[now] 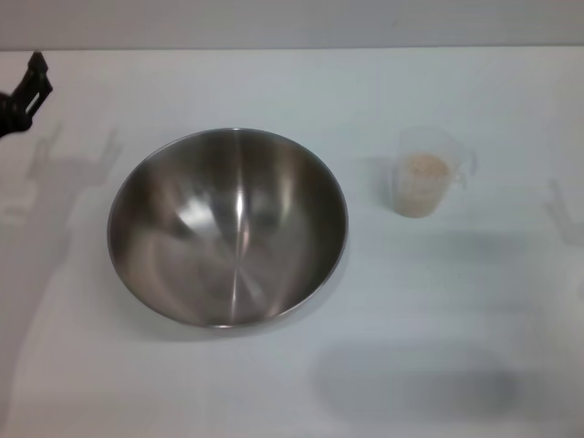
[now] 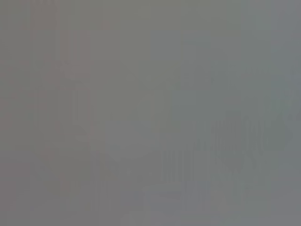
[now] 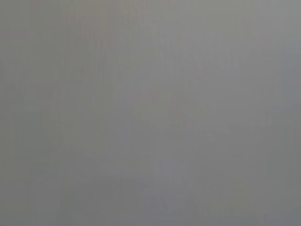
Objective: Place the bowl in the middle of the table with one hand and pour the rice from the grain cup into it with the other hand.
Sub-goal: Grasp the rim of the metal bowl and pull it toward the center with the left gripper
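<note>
Bowl point(image 1: 228, 228) placement is seen from the head view: the large shiny steel vessel is set upright on the white surface point(image 1: 274, 392), somewhat left of the middle, and its brushed inside is seen to be bare of grains. Nearer than the bowl, only plain white surface with soft grey shadows is shown. To the right of the bowl and clearly apart from it, the clear grain cup point(image 1: 427, 173) is stood upright, and the pale beige rice point(image 1: 425, 170) is held inside it, filling much of its lower part; a handle is faintly made out on the side turned away from the bowl. Farther back and at the far left edge, a small dark part of the left end effector point(image 1: 29, 87) is seen above the surface, well apart from the bowl and touching nothing; its fingers are apart. The right end effector is not shown in the head view. Nothing but a flat grey field is given by either wrist view.
</note>
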You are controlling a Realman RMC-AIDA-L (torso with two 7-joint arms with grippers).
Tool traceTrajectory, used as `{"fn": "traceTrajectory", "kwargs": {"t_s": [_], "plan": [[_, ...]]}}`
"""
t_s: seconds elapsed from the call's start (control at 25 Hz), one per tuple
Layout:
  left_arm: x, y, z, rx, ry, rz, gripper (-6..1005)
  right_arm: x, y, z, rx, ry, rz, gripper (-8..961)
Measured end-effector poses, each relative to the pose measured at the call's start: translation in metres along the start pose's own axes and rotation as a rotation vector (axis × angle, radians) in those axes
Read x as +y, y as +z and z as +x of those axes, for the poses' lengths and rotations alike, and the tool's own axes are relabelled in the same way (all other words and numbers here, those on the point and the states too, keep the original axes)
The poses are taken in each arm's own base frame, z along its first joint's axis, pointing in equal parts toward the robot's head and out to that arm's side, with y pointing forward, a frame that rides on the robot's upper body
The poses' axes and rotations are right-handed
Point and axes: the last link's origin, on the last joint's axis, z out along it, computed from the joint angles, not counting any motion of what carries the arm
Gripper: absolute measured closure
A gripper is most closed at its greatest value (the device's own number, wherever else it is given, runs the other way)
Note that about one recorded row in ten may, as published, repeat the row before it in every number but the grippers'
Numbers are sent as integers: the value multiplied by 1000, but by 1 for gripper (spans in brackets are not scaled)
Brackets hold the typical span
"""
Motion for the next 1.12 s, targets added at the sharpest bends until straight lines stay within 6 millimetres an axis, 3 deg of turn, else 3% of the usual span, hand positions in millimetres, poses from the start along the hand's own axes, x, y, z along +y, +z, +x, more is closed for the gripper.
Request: {"fn": "traceTrajectory", "kwargs": {"t_s": [0.2, 0.28, 0.32, 0.48, 0.52, 0.64, 0.92, 1.12], "plan": [[2, 18, 36, -173, 65, -6, 182, 2, 1, 0, -3, 9, 1, 114], [3, 19, 41, -225, 76, -2, 182, 2, 1, 0, -2, 9, 1, 113], [5, 24, 56, -303, 92, 2, 182, 2, 1, 0, 2, 9, 0, 113], [11, 27, 72, -392, 129, -14, 181, 2, 1, 1, 4, 10, -3, 113], [17, 27, 87, -427, 141, -34, 181, 3, 0, 1, 6, 11, -7, 113], [22, 24, 103, -466, 141, -77, 181, 3, 0, 1, 7, 12, -10, 114], [21, 12, 121, -545, 58, -220, 180, 3, -1, 1, 12, 11, -9, 114], [25, 2, 115, -612, 46, -275, 180, 3, -4, 2, 18, 10, -7, 113]]}}
